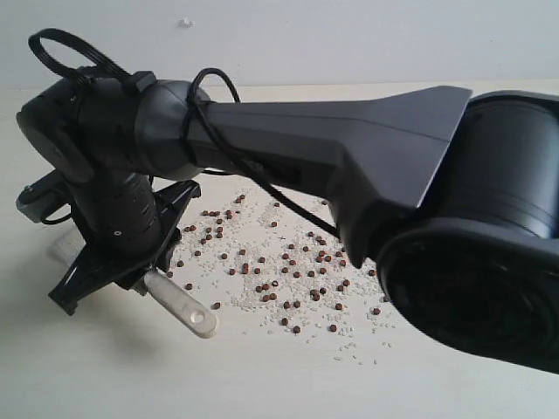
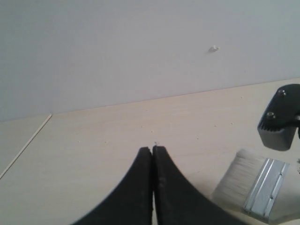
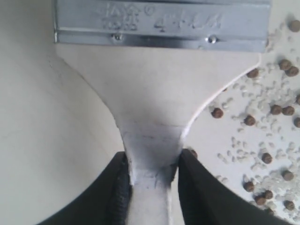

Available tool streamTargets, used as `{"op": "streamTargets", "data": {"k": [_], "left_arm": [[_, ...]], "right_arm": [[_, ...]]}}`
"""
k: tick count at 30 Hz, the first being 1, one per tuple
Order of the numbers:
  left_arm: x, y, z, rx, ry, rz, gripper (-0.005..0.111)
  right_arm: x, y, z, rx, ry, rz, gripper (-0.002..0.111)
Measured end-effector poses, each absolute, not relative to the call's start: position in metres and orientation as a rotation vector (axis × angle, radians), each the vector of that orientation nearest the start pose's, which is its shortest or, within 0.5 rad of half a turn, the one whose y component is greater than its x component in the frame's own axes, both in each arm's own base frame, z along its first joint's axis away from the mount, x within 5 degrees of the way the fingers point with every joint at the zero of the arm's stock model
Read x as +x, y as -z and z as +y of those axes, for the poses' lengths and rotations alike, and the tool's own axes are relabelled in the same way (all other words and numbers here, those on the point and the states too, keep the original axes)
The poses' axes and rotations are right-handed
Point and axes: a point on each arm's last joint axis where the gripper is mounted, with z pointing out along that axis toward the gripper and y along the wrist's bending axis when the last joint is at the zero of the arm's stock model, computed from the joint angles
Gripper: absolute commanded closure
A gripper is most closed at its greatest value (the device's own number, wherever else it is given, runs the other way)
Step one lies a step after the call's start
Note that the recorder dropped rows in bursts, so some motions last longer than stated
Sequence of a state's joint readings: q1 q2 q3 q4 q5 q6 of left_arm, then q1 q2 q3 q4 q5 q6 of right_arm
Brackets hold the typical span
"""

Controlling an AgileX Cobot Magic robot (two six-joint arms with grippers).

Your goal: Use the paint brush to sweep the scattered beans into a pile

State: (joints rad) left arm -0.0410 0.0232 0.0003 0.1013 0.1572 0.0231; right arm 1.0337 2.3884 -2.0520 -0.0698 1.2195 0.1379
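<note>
**Wall** (image 1: 349, 35): plain pale grey, behind the desk.

**Desk** (image 1: 105, 367): pale wood-grain top that carries everything listed below.

**Right arm** (image 1: 349, 148): black, with a black cable (image 1: 218, 131) looped along it. In the exterior view it reaches across from the right and comes down over the paint brush.

**Right jaws**: partly closed, clamped on the narrow neck of the paint brush handle just below the ferrule. One inner face presses each side of the wood.

**Left jaws**: fully closed, the two tips touching, with nothing between them. They are held high, well away from the paint brush and above bare desk.

**Paint brush** (image 3: 154, 108): wide and flat, with pale bristles, a stamped silver ferrule and a light wooden handle with a hole at its end. The broad face is up. In the exterior view the handle end sticks out from under the right jaws toward the camera.

**Beans** (image 1: 288, 271): dozens, small, round and dark reddish-brown. They are spread loose over the desk just beside the paint brush, to the right of its handle in the exterior view, and the nearest ones almost touch the handle.

**White grains** (image 1: 253, 297): tiny and rice-like, mixed among the beans on the same side of the paint brush.
</note>
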Motion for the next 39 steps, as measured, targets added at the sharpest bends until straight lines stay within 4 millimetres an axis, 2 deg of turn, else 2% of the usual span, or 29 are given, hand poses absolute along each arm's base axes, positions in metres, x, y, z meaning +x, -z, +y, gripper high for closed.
{"op": "streamTargets", "data": {"k": [9, 15, 18, 21, 31, 35, 39], "left_arm": [[0.058, -0.198, -0.001, 0.124, -0.075, 1.659, 0.107], [0.058, -0.198, -0.001, 0.124, -0.075, 1.659, 0.107], [0.058, -0.198, -0.001, 0.124, -0.075, 1.659, 0.107], [0.058, -0.198, -0.001, 0.124, -0.075, 1.659, 0.107], [0.058, -0.198, -0.001, 0.124, -0.075, 1.659, 0.107], [0.058, -0.198, -0.001, 0.124, -0.075, 1.659, 0.107], [0.058, -0.198, -0.001, 0.124, -0.075, 1.659, 0.107]], "right_arm": [[0.253, -0.199, 0.413, -1.326, -0.061, 2.636, 0.108], [0.246, -0.2, 0.394, -1.352, -0.05, 2.687, 0.108], [0.243, -0.205, 0.379, -1.361, -0.002, 2.696, 0.108], [0.239, -0.219, 0.363, -1.362, -0.007, 2.695, 0.108], [0.225, -0.274, 0.283, -1.288, -0.027, 2.691, 0.108], [0.218, -0.282, 0.253, -1.272, -0.019, 2.699, 0.108], [0.214, -0.28, 0.222, -1.261, 0.006, 2.728, 0.108]]}}
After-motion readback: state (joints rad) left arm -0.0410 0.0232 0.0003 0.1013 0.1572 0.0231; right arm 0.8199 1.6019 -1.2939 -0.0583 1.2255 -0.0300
